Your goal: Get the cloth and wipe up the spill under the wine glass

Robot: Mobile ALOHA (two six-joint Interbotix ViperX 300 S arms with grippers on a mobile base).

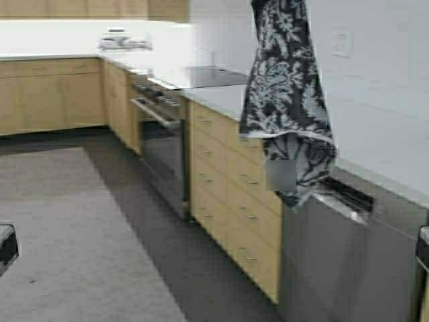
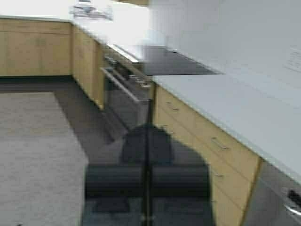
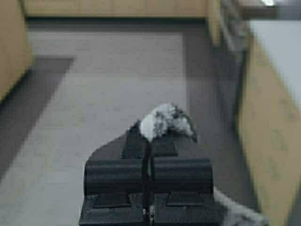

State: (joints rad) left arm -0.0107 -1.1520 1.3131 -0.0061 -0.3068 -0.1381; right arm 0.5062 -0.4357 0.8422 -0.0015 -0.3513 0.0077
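Kitchen counter (image 1: 221,97), cloth (image 1: 285,100) pinched in right pincer (image 3: 148,141)

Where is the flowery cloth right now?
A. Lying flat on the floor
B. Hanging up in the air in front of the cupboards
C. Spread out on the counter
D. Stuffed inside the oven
B. The cloth dangles limp from the top of the high view, down in front of the counter and drawers, and a bunch of it pokes out of the shut right tool.
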